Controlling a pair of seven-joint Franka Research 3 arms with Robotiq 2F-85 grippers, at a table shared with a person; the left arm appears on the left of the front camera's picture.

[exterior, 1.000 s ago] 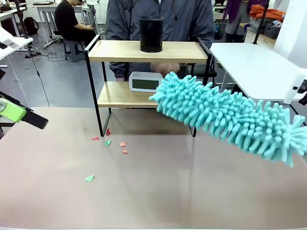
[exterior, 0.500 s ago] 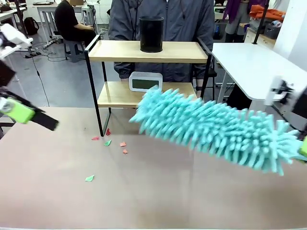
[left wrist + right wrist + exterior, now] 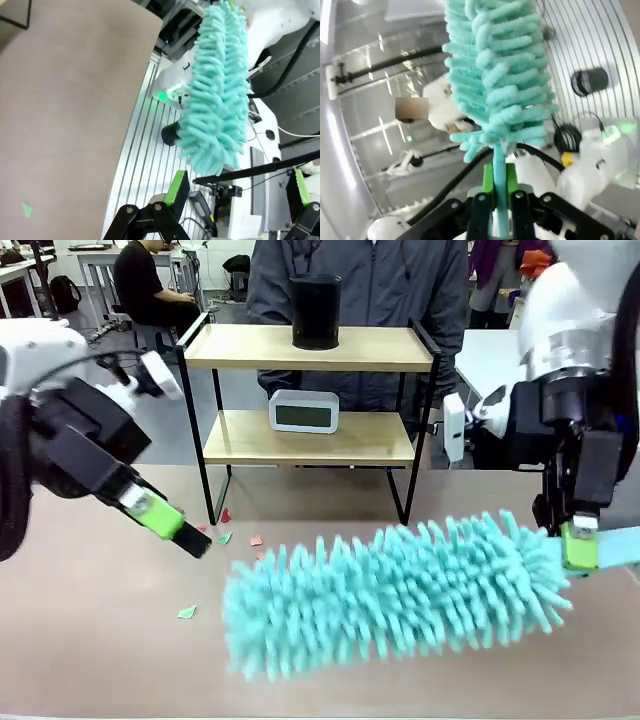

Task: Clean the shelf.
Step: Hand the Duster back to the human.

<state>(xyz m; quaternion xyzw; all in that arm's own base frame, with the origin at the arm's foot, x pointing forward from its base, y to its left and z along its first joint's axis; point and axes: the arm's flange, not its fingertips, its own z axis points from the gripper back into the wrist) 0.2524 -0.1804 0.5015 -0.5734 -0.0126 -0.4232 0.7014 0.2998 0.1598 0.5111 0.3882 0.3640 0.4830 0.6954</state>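
Since a second ago the duster (image 3: 395, 595) has swung from 3 o'clock, up beside the lower board, down to the near middle of the desk (image 3: 90, 660), where it lies nearly level with its tip at about 7 o'clock. The right arm, then barely in the picture, now stands tall at 3 o'clock. Its right claw (image 3: 578, 545) points down, closed on the duster's teal handle; the right wrist view shows the green pads (image 3: 488, 180) pinching that handle (image 3: 499, 190). The left claw (image 3: 165, 520), earlier low at the 9 o'clock edge, has come inward and now reaches toward the paper scraps, with its fingers spread wide and nothing between them, as the left wrist view shows (image 3: 237, 192).

The shelf (image 3: 305, 348) stands at 12 o'clock on the far part of the desk, unmoved. A black cylinder (image 3: 316, 311) stands on its top board, and a white clock (image 3: 304, 411) stands on the lower one. A person in a grey jacket (image 3: 385, 285) stands just behind it, now more to the right than before.

Small red and green scraps (image 3: 225, 537) lie on the desk by the shelf's front-left leg, and one green scrap (image 3: 186, 613) lies nearer, at about 8 o'clock. The duster's tip is close to them and blurred. The clock's display cannot be read.
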